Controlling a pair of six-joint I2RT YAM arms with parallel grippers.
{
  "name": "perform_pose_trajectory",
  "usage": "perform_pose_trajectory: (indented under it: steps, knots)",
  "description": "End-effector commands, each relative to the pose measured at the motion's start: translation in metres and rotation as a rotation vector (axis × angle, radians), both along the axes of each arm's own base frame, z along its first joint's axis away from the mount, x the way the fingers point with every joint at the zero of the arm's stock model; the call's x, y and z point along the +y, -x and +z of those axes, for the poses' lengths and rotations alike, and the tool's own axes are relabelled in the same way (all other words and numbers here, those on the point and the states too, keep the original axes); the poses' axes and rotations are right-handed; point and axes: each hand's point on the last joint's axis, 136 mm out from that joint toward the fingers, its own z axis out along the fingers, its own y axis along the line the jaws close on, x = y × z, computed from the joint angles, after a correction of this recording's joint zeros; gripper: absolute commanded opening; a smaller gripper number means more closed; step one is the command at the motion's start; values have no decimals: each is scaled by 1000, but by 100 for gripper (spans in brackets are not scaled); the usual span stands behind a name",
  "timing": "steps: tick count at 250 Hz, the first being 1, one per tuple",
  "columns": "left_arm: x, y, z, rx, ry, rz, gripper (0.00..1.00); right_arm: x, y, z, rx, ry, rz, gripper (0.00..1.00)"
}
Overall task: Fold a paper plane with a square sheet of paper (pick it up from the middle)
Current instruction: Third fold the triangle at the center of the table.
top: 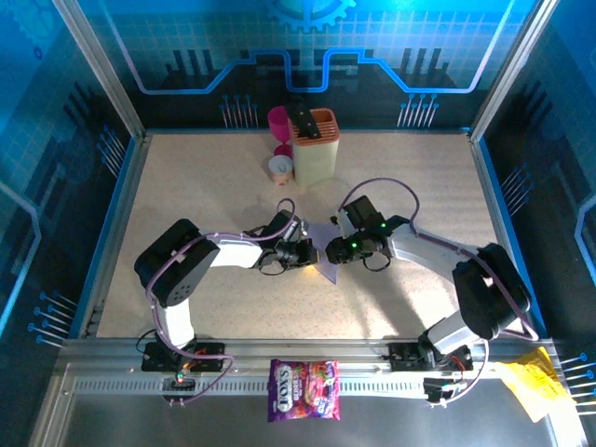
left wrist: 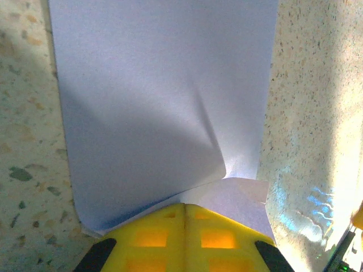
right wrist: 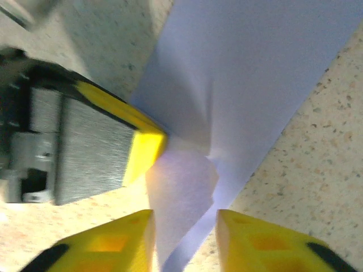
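Left wrist view: our left pincer (left wrist: 184, 211) is clamped shut on the near edge of the thin pale lilac square sheet of paper (left wrist: 164, 96). The sheet lies mid-counter (left wrist: 22, 141), one flap raised. Our right pincer (right wrist: 184, 221) stands narrowly parted astride that flap. We judge the left should hold firm while the right closes gently and draws the crease straight.

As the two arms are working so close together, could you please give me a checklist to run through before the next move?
1. Left gripper shut on the thin pale lilac square sheet of paper: ok.
2. Right gripper open, jaws apart around the sheet's edge: ok.
3. Sheet flat on the speckled beige table: not ok, pinched part is raised.
4. Gap between both grippers: small, but they are not touching.
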Motion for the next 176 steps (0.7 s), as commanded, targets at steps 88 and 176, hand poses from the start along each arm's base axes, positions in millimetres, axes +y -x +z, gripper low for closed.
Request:
perform_pose_trajectory:
  steps: [88,176]
  knots:
    - [19,12,-32,58,-95,22,0,56,45,-21,131,-117,60,0]
    - [19,12,-30,57,-97,20,0,48,39,-57,156,-50,19,0]
